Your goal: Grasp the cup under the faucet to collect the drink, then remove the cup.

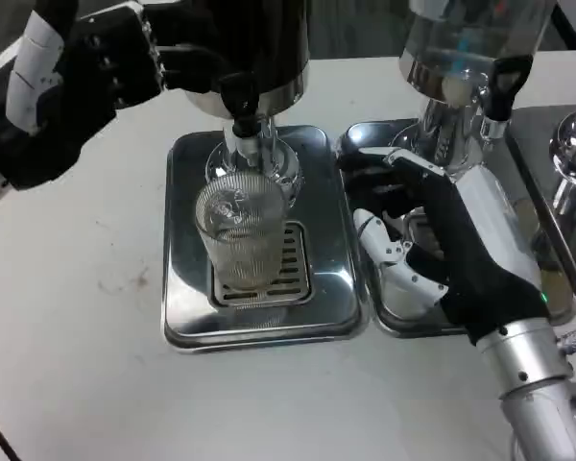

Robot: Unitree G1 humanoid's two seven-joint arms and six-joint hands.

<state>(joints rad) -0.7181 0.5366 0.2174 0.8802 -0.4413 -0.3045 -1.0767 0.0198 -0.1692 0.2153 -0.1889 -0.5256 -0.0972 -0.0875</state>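
Note:
A clear ribbed cup (243, 235) stands on the slotted grate of a steel drip tray (187, 288), right under the faucet (244, 120) of a dark drink dispenser (245, 43). My left hand (82, 82) is raised at the upper left, fingers reaching toward the dispenser body just left of the faucet lever; whether it touches is unclear. My right hand (442, 245) hovers open to the right of the cup, over the neighbouring tray, fingers spread toward the cup and apart from it.
A second dispenser (466, 48) with a clear tank stands at the right on its own steel tray (389, 322). A third steel fixture (571, 144) sits at the far right edge. White table (77, 336) spreads to the left and front.

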